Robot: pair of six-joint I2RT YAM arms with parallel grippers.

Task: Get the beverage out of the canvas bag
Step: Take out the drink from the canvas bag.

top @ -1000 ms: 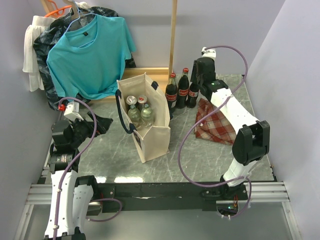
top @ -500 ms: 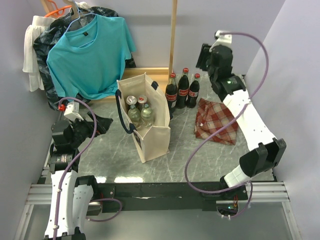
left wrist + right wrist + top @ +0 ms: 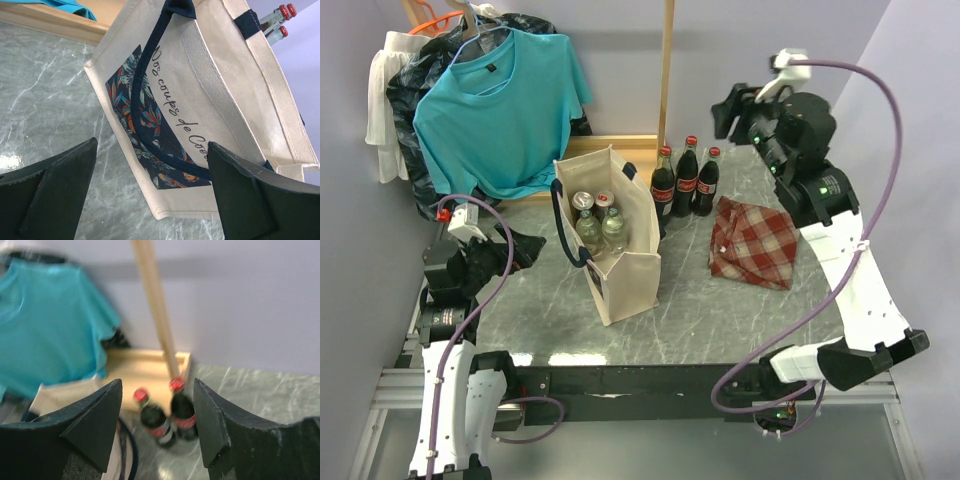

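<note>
The cream canvas bag [image 3: 620,265] with navy handles stands upright mid-table, open at the top. Clear bottles [image 3: 590,228] and cans with silver tops stand inside it. Three dark cola bottles [image 3: 686,176] with red caps stand in a row just right of the bag. My left gripper [image 3: 523,250] is open and empty, low at the bag's left; its wrist view faces the bag's printed side [image 3: 200,105] between its fingers [image 3: 55,195]. My right gripper [image 3: 725,108] is open and empty, raised behind and to the right of the cola bottles [image 3: 156,419].
A red-and-white plaid cloth [image 3: 752,242] lies flat right of the cola bottles. A wooden rack post [image 3: 667,70] and its base stand behind them, with a teal shirt [image 3: 500,110] and other clothes hanging at the back left. Walls close in on both sides.
My right gripper has drawn up and back to the right, away from the rightmost cola bottle, which stays standing in the row. The left arm and the bag have not moved.
</note>
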